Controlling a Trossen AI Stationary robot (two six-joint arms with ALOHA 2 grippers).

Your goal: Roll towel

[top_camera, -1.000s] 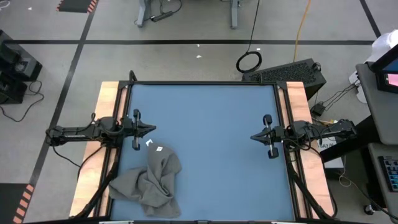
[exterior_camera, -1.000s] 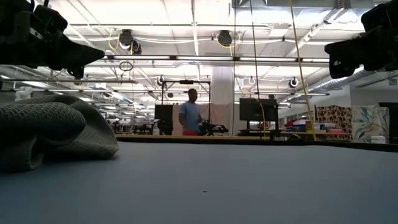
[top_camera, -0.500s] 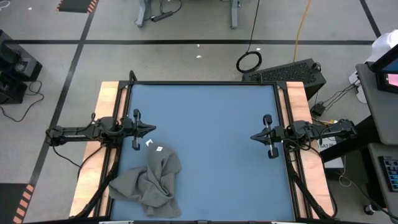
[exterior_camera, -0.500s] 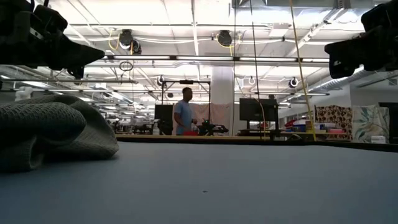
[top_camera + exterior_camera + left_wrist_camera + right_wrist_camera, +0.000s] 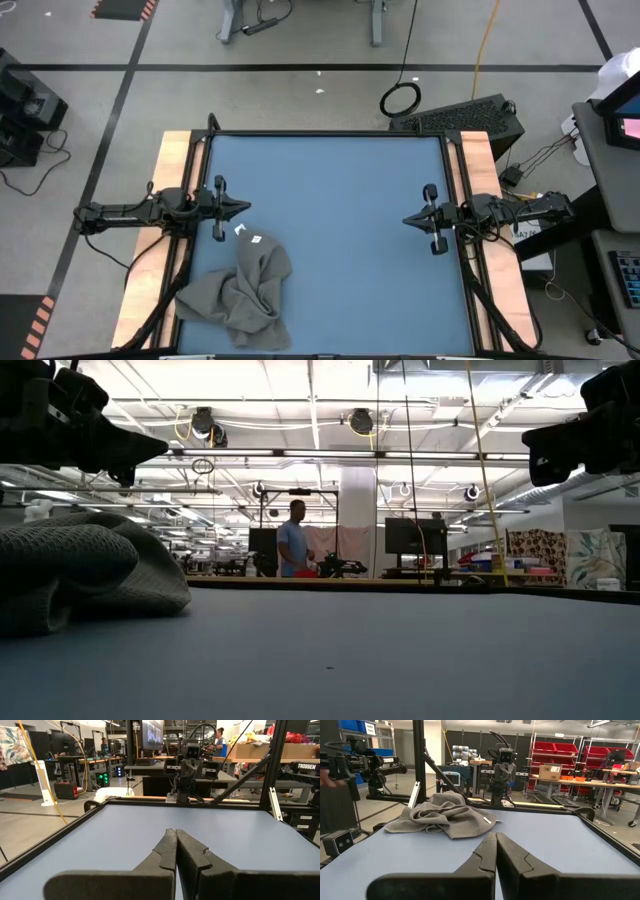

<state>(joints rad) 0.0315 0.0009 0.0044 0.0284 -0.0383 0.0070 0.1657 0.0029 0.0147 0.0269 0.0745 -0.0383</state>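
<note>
While the towel (image 5: 240,292) lies crumpled in a loose heap at the near-left corner of the blue bench (image 5: 350,200), neither arm has hold of it. The left tool (image 5: 238,207) hangs above the bench's left edge, just beyond the heap, its fingers pressed together on nothing. The right tool (image 5: 410,219) waits at the right edge, well apart from the cloth, likewise closed and empty.

By its look the fabric is soft, light and limp; it should sag and fold under any pinch instead of holding shape, so it likely needs spreading flat before rolling. A sensible hold is an outer edge or corner, perhaps near the small white tag (image 5: 256,239) on the far tip. Bunched as it is, the heap's long axis runs roughly from that tip toward the near edge, with a lobe spreading left.
</note>
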